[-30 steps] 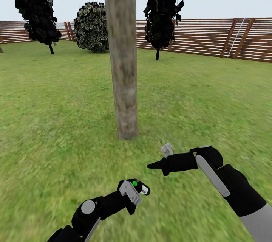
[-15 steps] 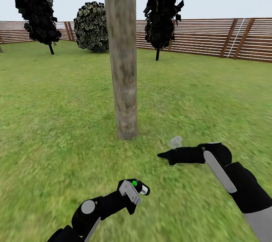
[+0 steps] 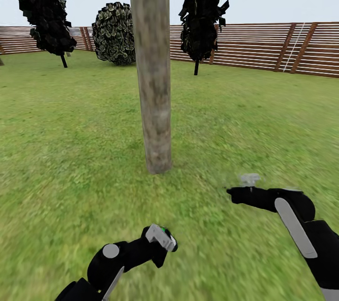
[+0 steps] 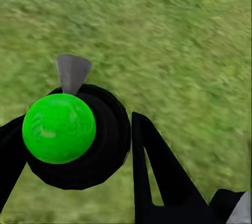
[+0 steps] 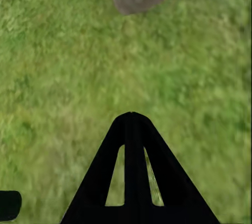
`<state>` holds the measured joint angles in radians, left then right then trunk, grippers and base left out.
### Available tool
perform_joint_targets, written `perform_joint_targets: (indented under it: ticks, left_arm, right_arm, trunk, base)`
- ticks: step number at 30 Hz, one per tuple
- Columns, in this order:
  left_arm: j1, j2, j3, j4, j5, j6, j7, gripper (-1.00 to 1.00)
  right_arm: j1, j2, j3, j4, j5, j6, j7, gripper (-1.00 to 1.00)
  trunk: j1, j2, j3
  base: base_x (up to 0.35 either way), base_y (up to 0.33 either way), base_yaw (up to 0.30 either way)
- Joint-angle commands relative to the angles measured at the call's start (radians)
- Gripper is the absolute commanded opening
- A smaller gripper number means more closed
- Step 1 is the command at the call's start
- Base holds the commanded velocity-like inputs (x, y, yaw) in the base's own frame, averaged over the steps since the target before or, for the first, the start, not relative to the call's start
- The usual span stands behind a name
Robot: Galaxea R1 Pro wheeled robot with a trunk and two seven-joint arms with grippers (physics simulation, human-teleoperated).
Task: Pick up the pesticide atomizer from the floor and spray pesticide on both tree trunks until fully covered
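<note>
Grass lawn (image 3: 70, 150) (slatted fence (image 3: 263, 47) behind); left gripper (image 4: 79, 145) pinches the atomizer (image 4: 59, 128), right gripper (image 5: 132, 124) pressed together.

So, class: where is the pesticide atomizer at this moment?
The pesticide atomizer is low in the head view, held in the left end effector above the grass, nearer the robot than the tree trunk.

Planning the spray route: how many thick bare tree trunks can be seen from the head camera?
1. The tree trunk stands mid-lawn, straight ahead of both arms. A second tree may lie outside the picture.
</note>
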<state>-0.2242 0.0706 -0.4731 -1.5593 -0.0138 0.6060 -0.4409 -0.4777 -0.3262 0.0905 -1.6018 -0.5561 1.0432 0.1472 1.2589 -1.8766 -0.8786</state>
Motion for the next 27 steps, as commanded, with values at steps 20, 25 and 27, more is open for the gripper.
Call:
perform_joint_targets:
  ticks: [20,25,27]
  left_arm:
    - [-0.234,-0.153,0.148,-0.035,-0.004,0.441,0.339,-1.0]
    - [-0.237,-0.153,0.157,-0.035,-0.004,0.441,0.346,-1.0]
    - [-0.237,-0.153,0.157,-0.035,-0.004,0.441,0.347,-1.0]
  right_arm:
    - [0.04,-0.027,-0.137,-0.003,0.027,-0.197,-0.277,-1.0]
    - [0.038,-0.023,-0.133,-0.003,0.027,-0.203,-0.358,-1.0]
    - [0.038,-0.022,-0.127,-0.003,0.027,-0.204,-0.387,-1.0]
  trunk:
    - [0.0,0.0,-0.001]
    - [0.0,0.0,-0.001]
    - [0.0,0.0,-0.001]
  base:
    - [0.0,0.0,0.0]
    - [0.0,0.0,0.0]
    - [0.0,0.0,0.0]
